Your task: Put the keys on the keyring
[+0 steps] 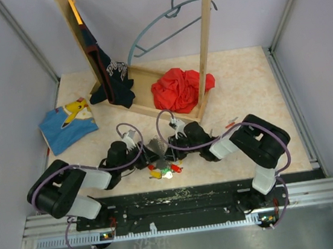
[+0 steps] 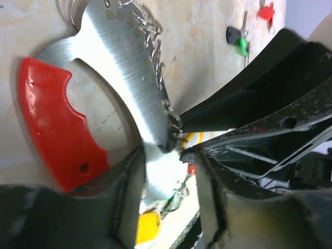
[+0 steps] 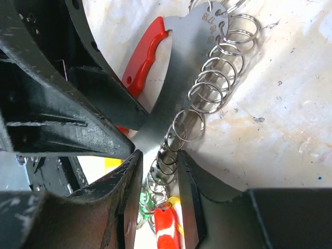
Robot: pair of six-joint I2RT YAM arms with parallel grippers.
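Observation:
The keyring (image 1: pixel 156 146) is a curved silver plate (image 2: pixel 124 72) with a red grip (image 2: pixel 52 124), a chain of rings (image 3: pixel 215 78) and yellow, green and red tabs (image 1: pixel 163 172). It lies between both grippers near the table's front. My left gripper (image 2: pixel 166 176) is closing on the plate's lower end. My right gripper (image 3: pixel 157 166) is part open around the chain of rings, with a red tab (image 3: pixel 167 231) hanging below. A green-headed key (image 2: pixel 240 45) and a red-headed key (image 2: pixel 266 11) lie loose on the table beyond; the red one also shows in the top view (image 1: pixel 232 122).
A wooden clothes rack (image 1: pixel 206 53) stands at the back with a grey hanger (image 1: pixel 161 31) and a dark shirt (image 1: pixel 112 76). A red cloth (image 1: pixel 180 89) lies on its base. A blue printed shirt (image 1: pixel 66 124) lies at the left.

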